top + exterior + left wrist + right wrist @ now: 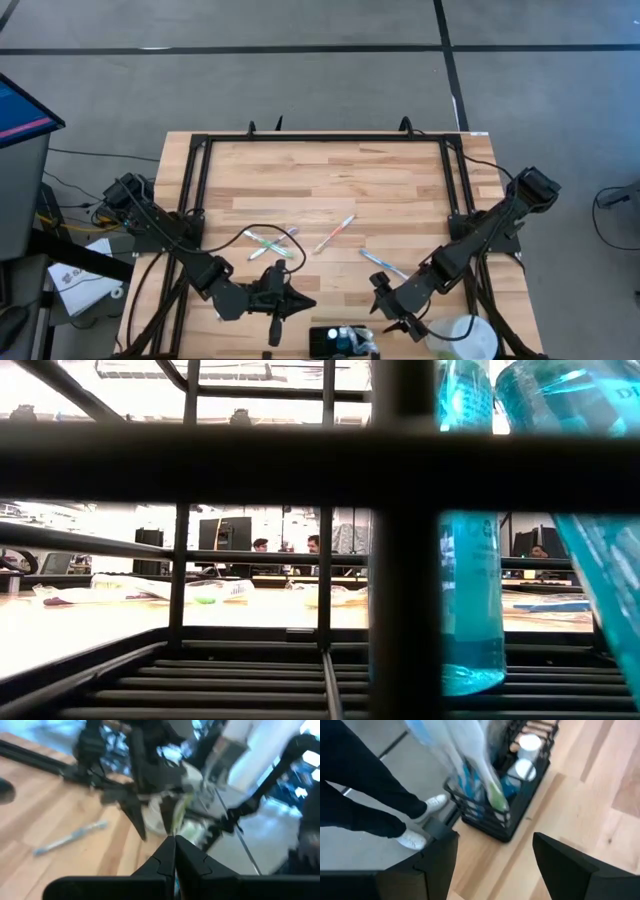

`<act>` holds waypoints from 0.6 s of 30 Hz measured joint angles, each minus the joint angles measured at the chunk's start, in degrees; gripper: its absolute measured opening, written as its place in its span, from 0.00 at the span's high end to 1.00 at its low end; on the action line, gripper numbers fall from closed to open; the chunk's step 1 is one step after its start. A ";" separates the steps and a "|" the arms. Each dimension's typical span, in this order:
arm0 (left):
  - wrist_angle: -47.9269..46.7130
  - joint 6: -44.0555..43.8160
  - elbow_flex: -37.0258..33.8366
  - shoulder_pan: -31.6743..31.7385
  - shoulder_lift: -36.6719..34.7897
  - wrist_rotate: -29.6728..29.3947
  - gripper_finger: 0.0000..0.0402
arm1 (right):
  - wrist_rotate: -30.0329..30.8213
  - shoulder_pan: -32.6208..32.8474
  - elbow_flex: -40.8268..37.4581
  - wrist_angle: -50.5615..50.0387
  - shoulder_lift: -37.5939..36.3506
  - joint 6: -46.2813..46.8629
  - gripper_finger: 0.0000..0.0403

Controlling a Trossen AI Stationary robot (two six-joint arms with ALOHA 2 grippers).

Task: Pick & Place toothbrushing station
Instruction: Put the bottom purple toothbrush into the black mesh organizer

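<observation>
Showing both grippers closing in on toothbrushing station point(343, 341), black wire holder at desk point(330, 180) near edge, midway between arms. Right gripper point(385, 318) just beside station, jaws spread, nothing between them. Left gripper point(300, 302) on opposite side, jaws pressed together, empty. Loose toothbrushes point(270, 243) lie mid-desk. Judgement: for clean pick, centre spread jaws over one wire wall, avoid protruding contents, keep holder level.

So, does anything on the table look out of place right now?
Yes: several toothbrushes lie scattered across the table, some crossed, others in the black toothbrushing station, which sits at the table's very front edge.
</observation>
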 joint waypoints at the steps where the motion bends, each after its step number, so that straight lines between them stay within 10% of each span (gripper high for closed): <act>1: -1.32 -0.06 0.00 0.00 -0.04 1.77 1.00 | 0.01 -0.01 0.00 -0.41 0.00 0.21 0.38; 18: -12.85 -6.95 0.00 2.59 -0.06 13.45 1.00 | 0.17 -1.98 0.00 -10.49 -3.46 0.77 0.38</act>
